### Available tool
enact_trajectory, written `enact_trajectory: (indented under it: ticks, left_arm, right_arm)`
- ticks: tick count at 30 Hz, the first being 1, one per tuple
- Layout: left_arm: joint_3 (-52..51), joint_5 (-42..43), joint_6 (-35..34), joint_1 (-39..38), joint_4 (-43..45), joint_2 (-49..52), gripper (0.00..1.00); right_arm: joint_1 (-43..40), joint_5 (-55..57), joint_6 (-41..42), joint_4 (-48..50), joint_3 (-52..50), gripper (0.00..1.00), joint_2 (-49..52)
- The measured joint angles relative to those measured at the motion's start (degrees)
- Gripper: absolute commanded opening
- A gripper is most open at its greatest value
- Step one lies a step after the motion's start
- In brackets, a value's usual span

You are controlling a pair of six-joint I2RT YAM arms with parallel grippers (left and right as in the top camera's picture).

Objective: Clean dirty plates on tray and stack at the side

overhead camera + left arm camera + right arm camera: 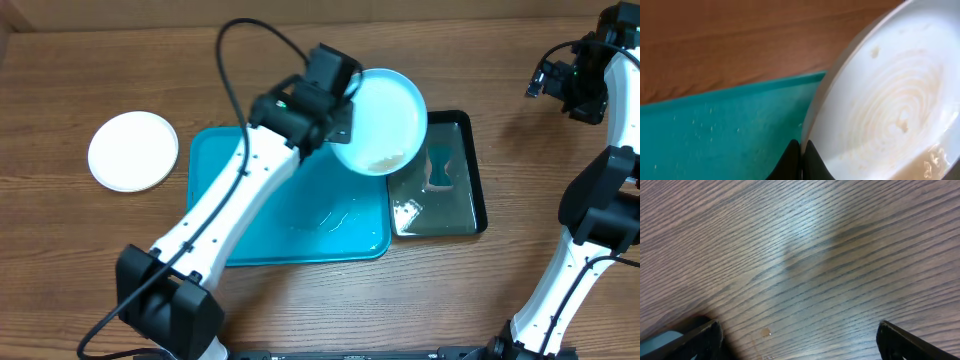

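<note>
Now: table [80, 280] carries turquoise tray [350, 200] at centre, black tray [480, 190] just beside its right edge, liquid inside. Your left jaws clamp rim of light blue plate [385, 115], tilted above where trays meet, pale residue [385, 160] at low edge. White plate [133, 150] lies on table left of tray, apart. Your right jaws stand wide apart over table, far right.

Blue plate [385, 115] + tray [330, 200]: glossy plastic; table [100, 60]: matt wood-grain surf.
</note>
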Motion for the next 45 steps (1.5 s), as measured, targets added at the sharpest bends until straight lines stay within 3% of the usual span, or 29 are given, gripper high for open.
enact_trajectory:
  ticks: [10, 27, 45]
  left_arm:
    - [0.04, -14.32, 4.98, -14.19, 4.46, 0.00, 0.04]
    - [0.04, -27.02, 15.37, -18.40, 8.61, 0.00, 0.04]
    - [0.07, -46.90, 40.00, -31.19, 23.61, 0.00, 0.04]
  right_arm:
    - [0.00, 0.02, -0.02, 0.00, 0.00, 1.00, 0.00]
    - [0.00, 0.00, 0.02, -0.02, 0.00, 1.00, 0.00]
    - [0.00, 0.02, -0.04, 0.00, 0.00, 1.00, 0.00]
